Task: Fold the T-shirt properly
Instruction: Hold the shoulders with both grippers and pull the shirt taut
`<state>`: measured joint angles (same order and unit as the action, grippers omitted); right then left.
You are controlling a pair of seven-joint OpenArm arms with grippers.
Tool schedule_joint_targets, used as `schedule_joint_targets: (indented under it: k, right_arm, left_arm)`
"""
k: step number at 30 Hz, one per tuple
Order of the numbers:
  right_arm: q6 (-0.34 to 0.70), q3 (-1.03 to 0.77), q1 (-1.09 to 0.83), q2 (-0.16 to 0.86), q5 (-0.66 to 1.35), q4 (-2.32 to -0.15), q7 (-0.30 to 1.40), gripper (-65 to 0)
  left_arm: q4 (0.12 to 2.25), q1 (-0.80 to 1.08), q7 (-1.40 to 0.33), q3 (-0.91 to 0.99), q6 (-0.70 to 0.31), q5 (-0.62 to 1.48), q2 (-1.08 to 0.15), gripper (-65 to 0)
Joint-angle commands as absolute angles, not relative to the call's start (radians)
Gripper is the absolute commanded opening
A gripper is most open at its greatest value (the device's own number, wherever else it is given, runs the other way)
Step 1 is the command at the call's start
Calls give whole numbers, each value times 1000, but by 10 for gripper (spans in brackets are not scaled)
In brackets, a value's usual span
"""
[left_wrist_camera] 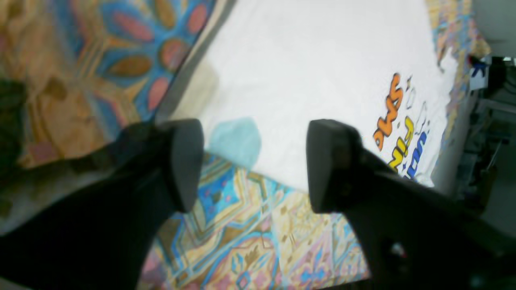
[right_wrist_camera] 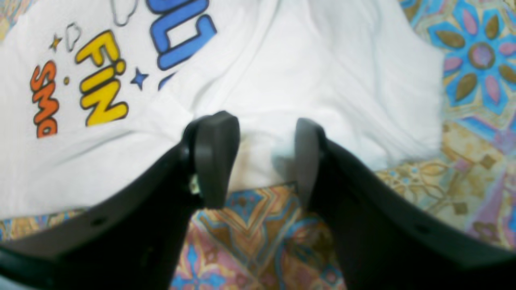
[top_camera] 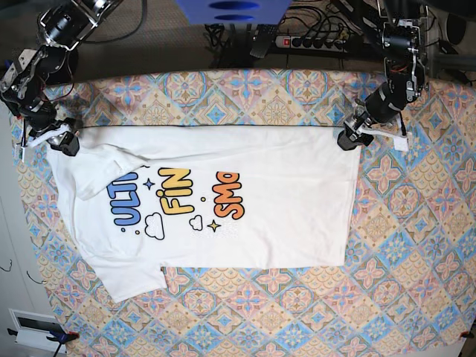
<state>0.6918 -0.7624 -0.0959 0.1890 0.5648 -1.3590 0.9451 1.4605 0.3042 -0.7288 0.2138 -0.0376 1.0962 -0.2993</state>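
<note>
The T-shirt (top_camera: 253, 201) lies spread print side up across the middle of the bench (top_camera: 416, 282), which is covered in a patterned tile cloth; the lettering reads toward the near side, the far edge runs in a nearly straight line between the two arms, and a sleeve (top_camera: 134, 279) sticks out at the near left. That taut, straight far edge suggests the far side has already been folded over part of the print. The left end effector (top_camera: 355, 136) sits at the far right corner of the shirt, its pads (left_wrist_camera: 185, 161) standing wide apart with only patterned cloth and the shirt's edge visible between them, gripping nothing. The right end effector (top_camera: 58, 139) sits at the far left corner by the shoulder; its pads (right_wrist_camera: 215, 157) are parted around a ridge of white fabric without pinching it, so the shirt looks released. One fold is made so far.
</note>
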Motion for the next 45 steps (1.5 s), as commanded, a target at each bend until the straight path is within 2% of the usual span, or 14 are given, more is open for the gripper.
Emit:
schedule_joint_targets:
  k: [1,4,8,20,33,38,40,43,45]
  right_arm:
    - [698,-765,-99,209,588,-1376,929,-395]
    - [698,-765,-120,209,590,-1371,923,-395]
    - [698,-765,-127,209,590,-1374,926,-395]
    - [698,-765,-157,209,590,-1372,924,-395]
    - [698,-765,-157,209,588,-1363,923,-395]
    - [698,-765,-154,211,590,-1310,921,-395]
    - [698,-768,-151,211,590,-1271,918,-395]
    - [698,-816,-125,211,588,-1219,917,-391]
    - [698,-837,-110,213,588,-1178,915,-391]
  left_arm:
    - [1480,289,-717,220,-53,1113,-311,-332]
    - [1468,289,-717,220,-53,1112,-311,-387]
    - [1466,292,-719,214,-53,1113,-309,-418]
    - [1494,378,-734,223,-50,1141,-289,-413]
    - [1302,242,-731,214,-50,1138,-259,-416]
    - [1299,219,-739,213,-51,1107,-232,-421]
    - [1299,219,-740,213,-53,1106,-232,-468]
    - [1299,219,-739,213,-53,1106,-232,-625]
    - [1299,222,-739,213,-53,1106,-232,-650]
